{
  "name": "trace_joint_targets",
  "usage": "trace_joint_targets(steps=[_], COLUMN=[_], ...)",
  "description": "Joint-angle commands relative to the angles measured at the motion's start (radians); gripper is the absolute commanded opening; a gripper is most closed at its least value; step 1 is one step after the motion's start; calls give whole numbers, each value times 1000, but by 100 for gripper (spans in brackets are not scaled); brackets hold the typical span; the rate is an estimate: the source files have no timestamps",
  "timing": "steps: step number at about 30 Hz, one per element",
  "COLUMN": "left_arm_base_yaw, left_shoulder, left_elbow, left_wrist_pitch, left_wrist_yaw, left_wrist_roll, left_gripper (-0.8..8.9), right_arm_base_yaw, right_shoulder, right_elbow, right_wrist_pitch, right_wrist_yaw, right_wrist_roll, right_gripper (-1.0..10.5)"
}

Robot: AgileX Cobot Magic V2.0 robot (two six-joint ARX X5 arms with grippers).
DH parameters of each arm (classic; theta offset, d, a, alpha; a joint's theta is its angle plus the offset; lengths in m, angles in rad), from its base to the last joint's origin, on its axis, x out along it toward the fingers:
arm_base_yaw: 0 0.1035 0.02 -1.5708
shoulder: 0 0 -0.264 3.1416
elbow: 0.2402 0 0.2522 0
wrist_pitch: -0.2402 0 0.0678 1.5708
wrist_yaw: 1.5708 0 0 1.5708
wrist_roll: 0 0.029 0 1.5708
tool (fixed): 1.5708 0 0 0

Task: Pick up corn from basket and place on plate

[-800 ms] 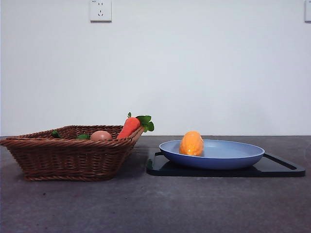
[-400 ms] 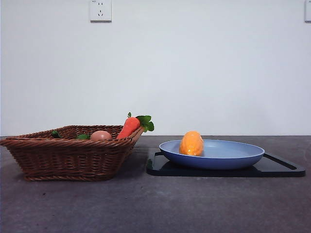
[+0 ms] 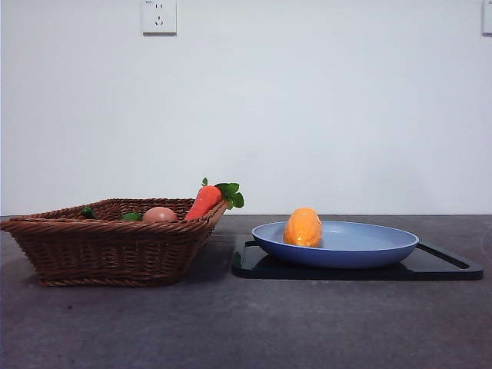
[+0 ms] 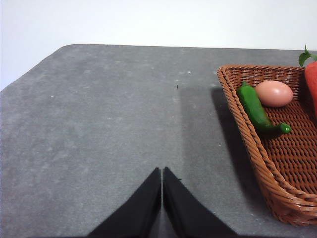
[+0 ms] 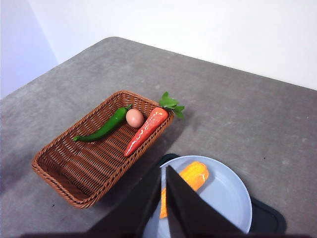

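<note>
The yellow-orange corn [image 3: 303, 227] lies on the blue plate [image 3: 369, 250], toward its left side; the right wrist view shows the corn [image 5: 190, 178] there too, on the plate [image 5: 223, 198]. The brown wicker basket [image 3: 108, 247] stands left of the plate. My right gripper [image 5: 163, 171] is shut, high above the table, well short of the plate, holding nothing. My left gripper [image 4: 161, 171] is shut over bare table beside the basket [image 4: 257, 163]. Neither gripper shows in the front view.
A carrot [image 5: 146, 130], a pinkish egg [image 5: 134, 118] and a green pepper [image 5: 101, 130] lie in the basket. The plate rests on a flat black tray [image 3: 438, 265]. A white wall stands behind the grey table [image 3: 246, 323].
</note>
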Motion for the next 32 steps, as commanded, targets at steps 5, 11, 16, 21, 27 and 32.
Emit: trace_joint_targets(steps=[5,11,16,21,27,32], left_arm_base_yaw=[2,2,2,2,2,2], left_shoulder=[0,0,0,0,0,0], left_elbow=[-4,-4,-4,-4,-4,-4], left_wrist_pitch=[-55,-55,-55,-55,-55,-55], left_wrist_yaw=[-2,-2,-2,-2,-2,-2], left_wrist_roll=[-5,-5,-5,-5,-5,-5], left_gripper=[8,8,8,8,8,8], right_arm_base_yaw=[3,-14,-104,-214,-321,-341], right_shoulder=[7,-10,-89,-259,-509,-668], right_elbow=[7,7,-46,-278,-593,-794], right_wrist_pitch=[14,18,67,235,441,565], right_wrist_yaw=[0,23,100,49,53,90], right_wrist_roll=[3,-29,-90,-51,-40,-45], right_gripper=[2,2,2,2,2,2])
